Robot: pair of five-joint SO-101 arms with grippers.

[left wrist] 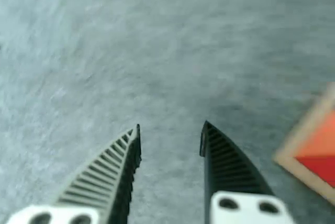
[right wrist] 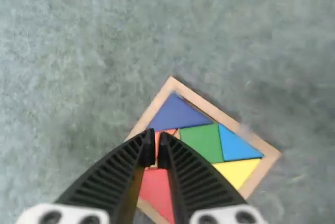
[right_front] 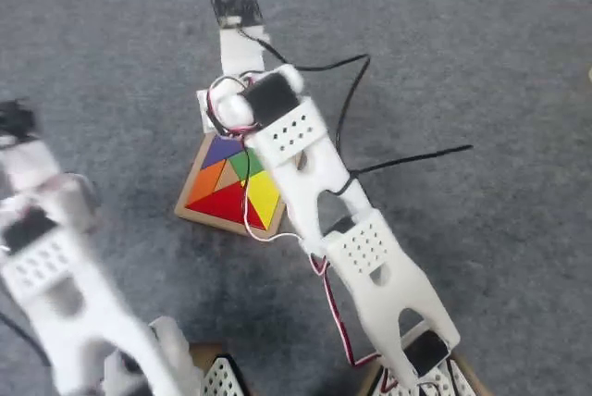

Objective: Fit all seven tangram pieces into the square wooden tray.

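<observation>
Square wooden tray (right_front: 208, 220) sat on the grey carpet (right_front: 481, 91) around the middle of the table, turned corner-on like a diamond. Pieces lay flat inside it, edge to edge: violet-blue triangle (right wrist: 178, 114) at the far corner, green square (right wrist: 201, 140) beside it, light blue triangle (right wrist: 235, 148), yellow piece (right wrist: 235, 171), red triangle (right_front: 222, 204) along the near-left side, orange parallelogram (right_front: 208, 179) on the left. The rest of the tray was hidden by the arm and fingers, so no piece count was possible.

Right arm (right_front: 370, 248) ran from the near right up over the tray. Right gripper (right wrist: 156, 137) hung above the tray, fingers nearly together with only a sliver between them and nothing held.

Left arm (right_front: 46, 266) stood at the near left. Left gripper (left wrist: 171, 130) was over bare carpet, fingers spread apart and empty, with a corner of the tray off to one side
</observation>
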